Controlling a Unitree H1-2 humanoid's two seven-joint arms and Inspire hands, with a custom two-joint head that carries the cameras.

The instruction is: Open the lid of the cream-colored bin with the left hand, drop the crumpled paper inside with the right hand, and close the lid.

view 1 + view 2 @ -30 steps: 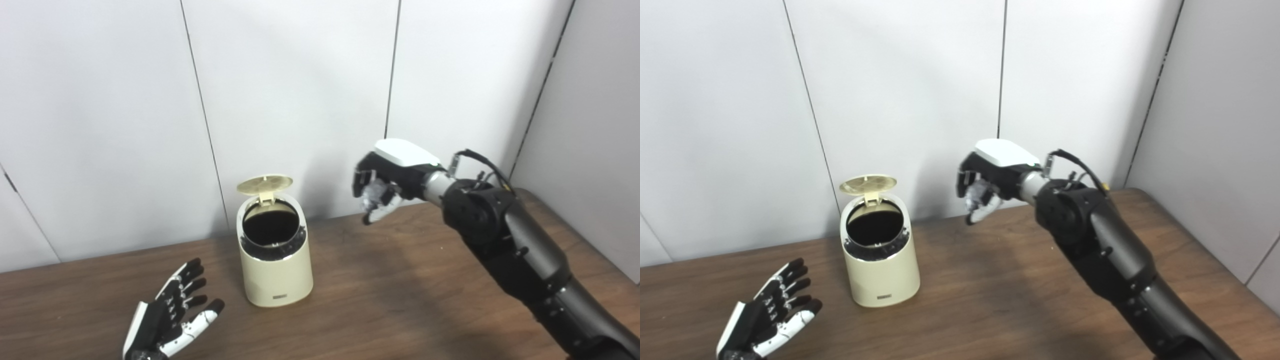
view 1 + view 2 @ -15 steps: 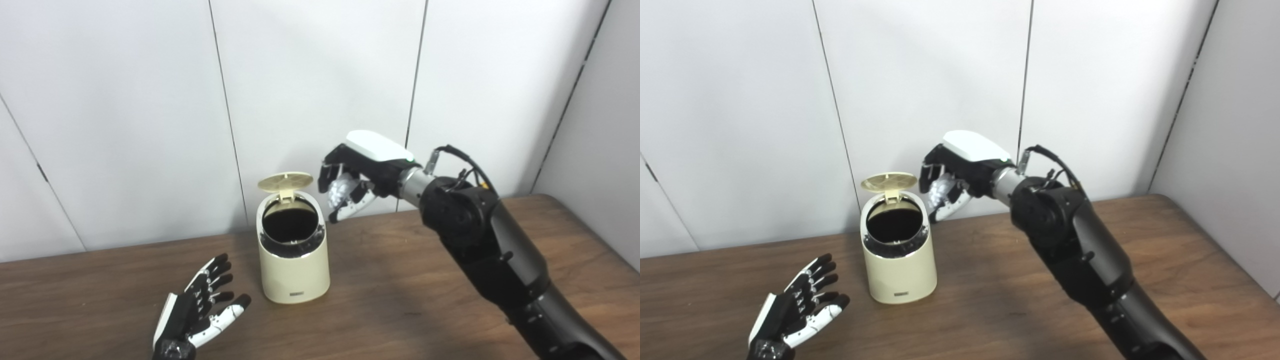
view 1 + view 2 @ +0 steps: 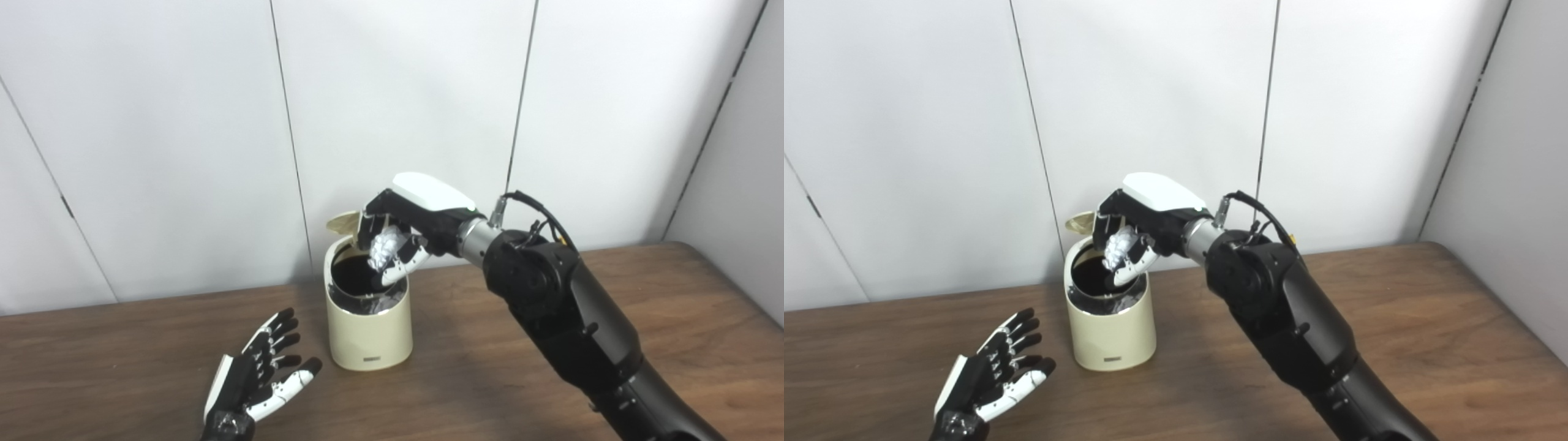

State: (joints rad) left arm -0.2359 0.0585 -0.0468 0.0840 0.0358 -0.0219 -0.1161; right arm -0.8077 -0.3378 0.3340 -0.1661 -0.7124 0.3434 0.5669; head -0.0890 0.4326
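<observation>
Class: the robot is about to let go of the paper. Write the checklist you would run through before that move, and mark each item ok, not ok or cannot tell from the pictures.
1. Lid up, opening clear: ok, it stands raised behind the dark mouth.
2. Paper ball held by the right hand: ok, fingers closed around it.
3. Paper ball over the opening: ok in both views, towards the right part of the rim.
4. Bin upright on the table: ok.
5. Left hand clear of the bin: ok, open, apart at front left.
6. Room inside the bin: cannot tell, interior is dark.

bin (image 3: 367, 327) mouth open, raised lid (image 3: 343, 222) behind right hand (image 3: 407, 236)
</observation>
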